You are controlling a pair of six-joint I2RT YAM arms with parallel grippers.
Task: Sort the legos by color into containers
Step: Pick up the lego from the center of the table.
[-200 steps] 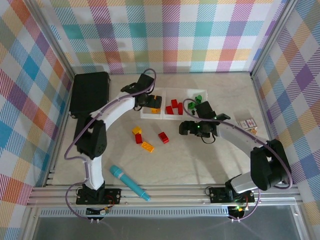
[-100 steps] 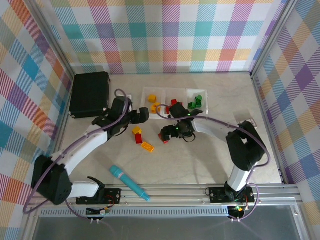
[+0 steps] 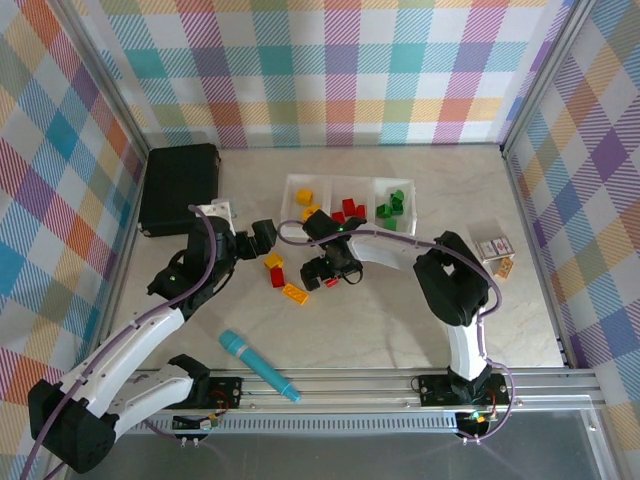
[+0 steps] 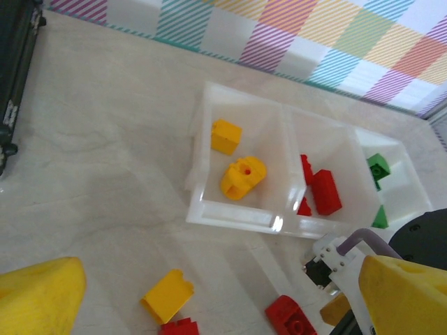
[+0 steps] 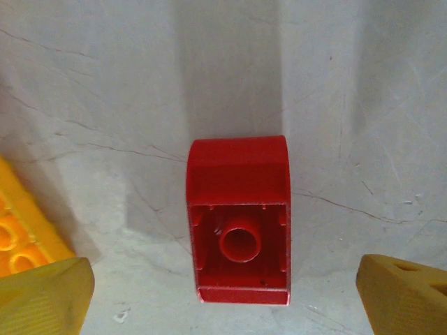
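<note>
Legos lie sorted in the three-compartment tray: yellow in its left square, red in the middle, green right. In front of the tray the right hand hangs wide open over a loose red brick on the desk. The left hand, open and empty too, is near the tray's front left corner, beside a loose yellow brick.

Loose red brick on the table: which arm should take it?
Right. The right gripper hangs open straight above the red brick, which lies centred in its wrist view. The left gripper, also open, sits off beside a yellow brick.
</note>
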